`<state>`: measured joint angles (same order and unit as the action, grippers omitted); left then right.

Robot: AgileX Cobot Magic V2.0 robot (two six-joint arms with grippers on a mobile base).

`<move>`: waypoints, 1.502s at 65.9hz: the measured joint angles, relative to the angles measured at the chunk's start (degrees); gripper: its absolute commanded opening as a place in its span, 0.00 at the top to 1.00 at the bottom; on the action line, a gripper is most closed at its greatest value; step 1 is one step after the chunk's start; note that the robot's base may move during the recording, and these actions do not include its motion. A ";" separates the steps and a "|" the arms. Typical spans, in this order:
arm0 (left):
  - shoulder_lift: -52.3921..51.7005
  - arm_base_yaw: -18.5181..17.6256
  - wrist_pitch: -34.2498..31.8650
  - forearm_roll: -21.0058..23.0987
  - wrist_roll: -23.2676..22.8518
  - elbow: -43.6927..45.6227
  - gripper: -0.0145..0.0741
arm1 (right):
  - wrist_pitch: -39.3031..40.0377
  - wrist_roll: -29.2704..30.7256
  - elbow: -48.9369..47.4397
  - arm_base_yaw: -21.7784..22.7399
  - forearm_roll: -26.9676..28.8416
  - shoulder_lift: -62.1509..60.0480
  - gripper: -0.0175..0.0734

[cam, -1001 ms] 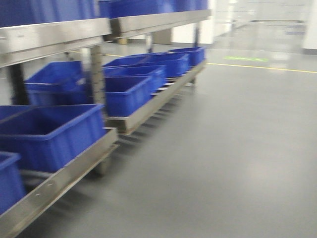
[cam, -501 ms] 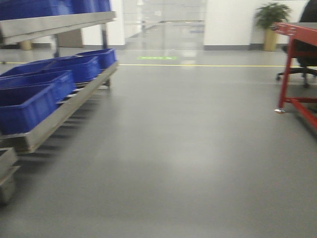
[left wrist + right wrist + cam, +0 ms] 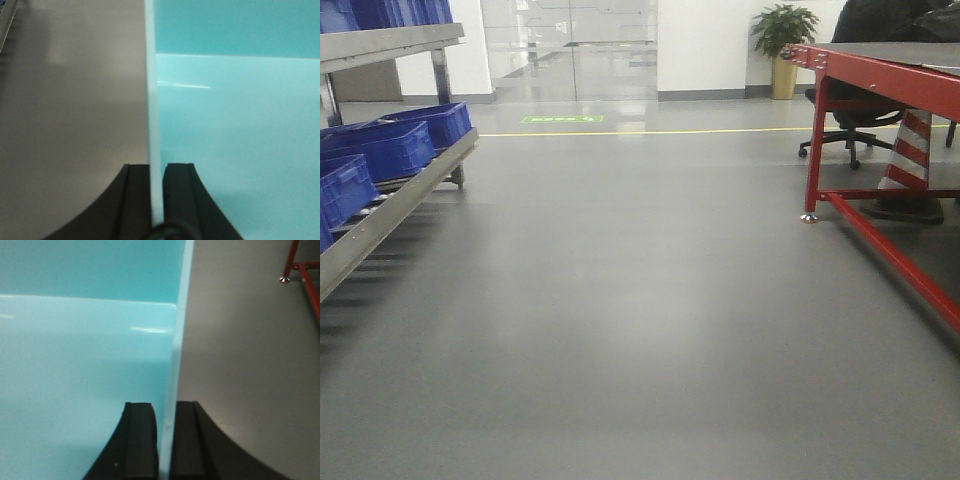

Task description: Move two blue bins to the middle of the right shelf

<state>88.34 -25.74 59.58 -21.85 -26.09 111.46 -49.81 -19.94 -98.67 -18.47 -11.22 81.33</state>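
Beneath both pincers lies grey floor (image 3: pixel 75 100), a red table (image 3: pixel 306 270) ahead-right of the right gripper (image 3: pixel 164 409); it and the left gripper (image 3: pixel 157 170) each pinch a bin (image 3: pixel 235 125) wall.

the bin (image 3: pixel 235 125) runs past both wrist views' edges, while the shelf (image 3: pixel 400 212) and red table (image 3: pixel 880 78) are cropped in front.

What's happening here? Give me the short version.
The robot holds a blue bin with both arms. The left hand is clamped on the bin's left wall and the right hand on its right wall. The front camera faces open grey floor, with a shelf rack of other blue bins along the left and a red table on the right. The held bin is over floor, not on a shelf.
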 measured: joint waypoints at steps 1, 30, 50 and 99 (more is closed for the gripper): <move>0.00 0.00 0.00 0.00 0.00 0.00 0.96 | 0.00 0.00 0.00 0.00 0.00 0.00 0.99; 0.00 0.00 0.00 0.00 0.00 0.00 0.96 | 0.00 0.00 0.00 0.00 0.08 0.00 0.99; 0.11 0.00 -0.13 0.00 0.00 0.00 0.96 | 0.00 0.00 0.00 0.04 -0.01 0.00 0.99; 0.32 0.00 -0.36 -0.14 0.00 0.00 0.96 | 0.00 0.00 0.00 0.04 -0.13 0.00 0.99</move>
<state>88.66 -25.74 59.23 -22.00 -26.09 111.46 -49.81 -19.94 -98.67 -18.43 -11.34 81.33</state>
